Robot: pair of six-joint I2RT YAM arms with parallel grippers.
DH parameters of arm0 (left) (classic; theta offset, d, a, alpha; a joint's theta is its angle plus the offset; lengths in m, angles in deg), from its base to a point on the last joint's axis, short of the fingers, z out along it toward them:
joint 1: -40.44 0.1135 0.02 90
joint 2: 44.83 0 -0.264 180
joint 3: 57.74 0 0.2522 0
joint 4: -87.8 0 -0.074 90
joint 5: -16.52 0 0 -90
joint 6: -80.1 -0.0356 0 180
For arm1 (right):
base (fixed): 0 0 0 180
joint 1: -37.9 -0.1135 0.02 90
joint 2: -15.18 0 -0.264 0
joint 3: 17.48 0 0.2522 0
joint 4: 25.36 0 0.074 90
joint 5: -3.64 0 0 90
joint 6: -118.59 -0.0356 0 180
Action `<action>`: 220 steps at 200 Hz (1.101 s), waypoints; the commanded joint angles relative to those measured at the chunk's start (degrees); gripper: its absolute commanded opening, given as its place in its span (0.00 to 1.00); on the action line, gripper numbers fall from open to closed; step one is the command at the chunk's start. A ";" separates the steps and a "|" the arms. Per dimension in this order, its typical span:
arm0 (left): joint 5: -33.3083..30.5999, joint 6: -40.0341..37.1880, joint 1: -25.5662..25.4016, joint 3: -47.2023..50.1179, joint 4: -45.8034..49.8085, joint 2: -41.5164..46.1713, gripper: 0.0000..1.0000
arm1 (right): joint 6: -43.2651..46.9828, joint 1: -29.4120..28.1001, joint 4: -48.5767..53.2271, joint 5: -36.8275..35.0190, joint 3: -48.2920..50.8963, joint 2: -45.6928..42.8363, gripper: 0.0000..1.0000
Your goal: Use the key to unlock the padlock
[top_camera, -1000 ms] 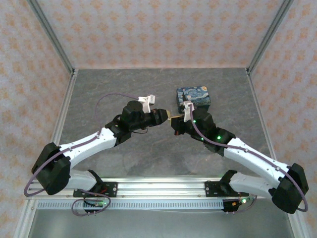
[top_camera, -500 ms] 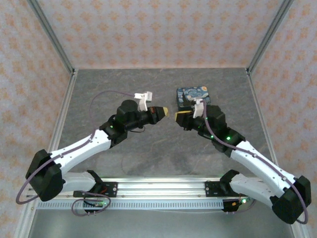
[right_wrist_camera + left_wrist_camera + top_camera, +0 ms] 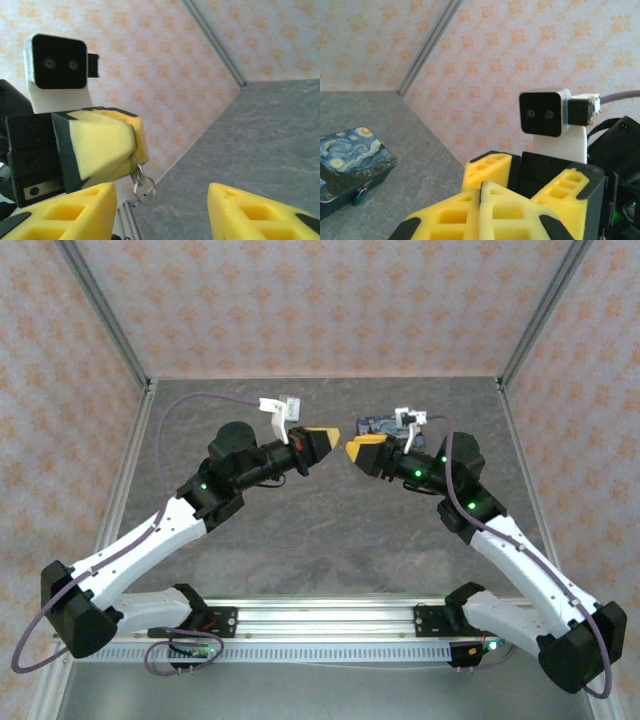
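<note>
My left gripper (image 3: 335, 443) hangs above the table's middle, shut on the key. The key's blade is hidden between the yellow fingers. Its two silvery rings (image 3: 141, 181) dangle below the left gripper (image 3: 131, 145) in the right wrist view. My right gripper (image 3: 350, 451) faces it tip to tip, a small gap away, open with nothing between its fingers (image 3: 75, 210). The blue night-sky box (image 3: 350, 162) lies on the table behind. The padlock (image 3: 361, 191), a tiny dark piece, hangs on the box's front face. In the left wrist view my left gripper (image 3: 481, 187) has its pads pressed together.
The box (image 3: 380, 426) is partly covered by the right arm in the top view. Metal frame posts (image 3: 100, 315) and patterned walls close in the grey table (image 3: 320, 530) on three sides. The right wrist's camera (image 3: 544, 113) sits just beyond the left fingers.
Both grippers have risen and moved toward the back. The right gripper opened and let go of the key. The left gripper has shut on it, and the two tips have drawn slightly apart.
</note>
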 commanded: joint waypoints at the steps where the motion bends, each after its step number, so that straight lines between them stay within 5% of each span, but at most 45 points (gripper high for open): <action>1: 2.25 -2.39 0.02 -2.11 0.00 0.23 0.00 | -2.77 -0.94 -6.25 3.75 -2.09 1.16 0.51; 106: 1.09 -1.60 -0.02 -1.63 -0.75 0.40 0.00 | -3.33 -2.36 -7.33 3.67 -2.18 3.91 0.40; 161: -0.06 -1.61 0.03 -0.99 -1.67 0.58 0.00 | -3.61 -2.53 -7.16 4.02 -1.93 4.28 0.27; 220: -0.10 -1.71 0.02 -0.78 -1.68 0.65 0.00 | -2.77 -2.54 -5.54 2.93 -2.36 3.69 0.01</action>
